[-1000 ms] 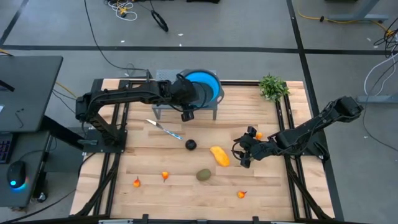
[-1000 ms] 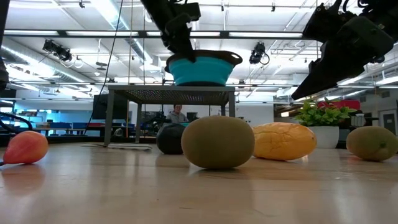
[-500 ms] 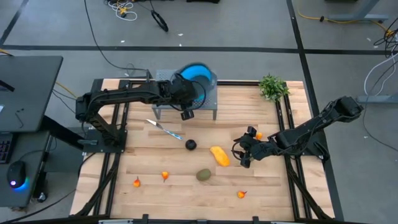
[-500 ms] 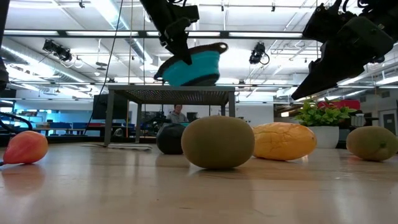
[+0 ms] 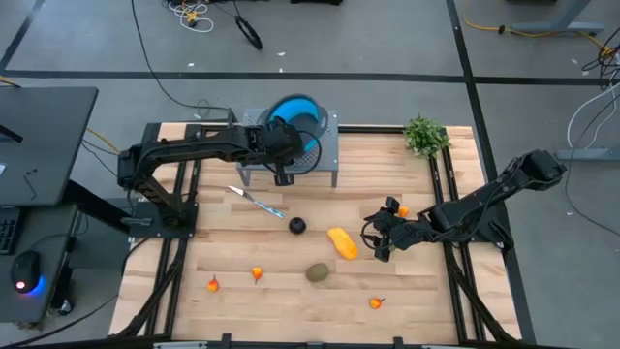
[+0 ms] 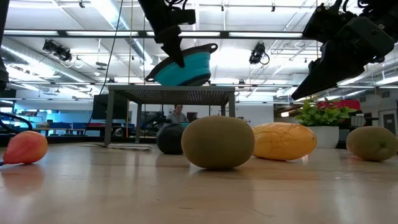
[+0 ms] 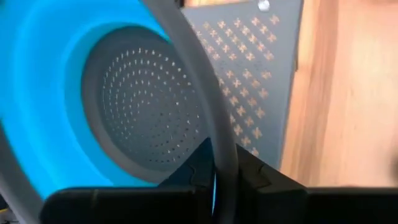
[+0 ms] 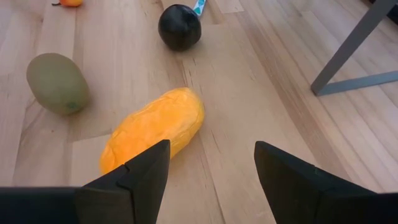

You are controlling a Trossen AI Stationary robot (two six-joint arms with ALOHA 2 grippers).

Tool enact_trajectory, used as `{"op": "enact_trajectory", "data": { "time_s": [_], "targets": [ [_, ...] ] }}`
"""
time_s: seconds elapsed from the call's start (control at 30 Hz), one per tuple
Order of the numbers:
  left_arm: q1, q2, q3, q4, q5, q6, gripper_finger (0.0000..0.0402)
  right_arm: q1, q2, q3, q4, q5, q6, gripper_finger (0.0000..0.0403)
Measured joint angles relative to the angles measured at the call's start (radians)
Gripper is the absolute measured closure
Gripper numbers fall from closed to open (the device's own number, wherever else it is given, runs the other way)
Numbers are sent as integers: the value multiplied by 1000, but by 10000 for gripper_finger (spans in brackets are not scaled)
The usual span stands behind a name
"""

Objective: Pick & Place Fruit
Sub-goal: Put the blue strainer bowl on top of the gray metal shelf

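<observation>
High view first: we take the small grey perforated stand (image 5: 325,155) as our landmark. Our left gripper (image 5: 282,153) is over the stand, pinching the rim of the blue colander (image 5: 295,118), which is tipped on edge above the stand's far middle part. On the near side of the stand lie the dark ball (image 5: 297,226), the yellow oblong fruit (image 5: 340,242) and an olive oval (image 5: 318,273), with tiny orange pieces (image 5: 257,273) nearer still; our right gripper (image 5: 376,238) waits just beside the yellow fruit, away from the stand. Low view: the colander (image 6: 180,65) hangs tilted above the stand's top (image 6: 171,91), and it seems to touch only at one lower edge, though we cannot be sure. Left wrist view: our fingers (image 7: 199,180) are clamped on the colander's grey rim (image 7: 205,93). Right wrist view: our fingers (image 8: 146,174) stand apart and empty, with the yellow fruit (image 8: 155,127) just ahead. We judge the step in hand is readying the colander as the receptacle; next we need it level and steady, then the right gripper can close on the yellow fruit.
</observation>
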State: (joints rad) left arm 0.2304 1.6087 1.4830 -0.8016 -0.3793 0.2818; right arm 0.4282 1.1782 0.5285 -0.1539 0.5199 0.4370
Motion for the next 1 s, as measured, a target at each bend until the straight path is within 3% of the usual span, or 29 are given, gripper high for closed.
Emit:
{"op": "enact_trajectory", "data": {
  "time_s": [0.33, 0.6, 0.8, 1.0],
  "targets": [
    [-5, 0, 190, -267, 8, -14, 382, 0, 0, 0, -4, 0, 0, 158],
    [-4, 1, 211, -469, 1, -31, 384, 1, 0, 0, -3, -33, 0, 158],
    [-8, 1, 201, -470, -77, -42, 381, 1, 0, 0, 0, -33, 0, 158],
    [-5, 1, 155, -413, -18, -36, 384, 0, 0, 0, 1, -33, 0, 158]
  ]
}}
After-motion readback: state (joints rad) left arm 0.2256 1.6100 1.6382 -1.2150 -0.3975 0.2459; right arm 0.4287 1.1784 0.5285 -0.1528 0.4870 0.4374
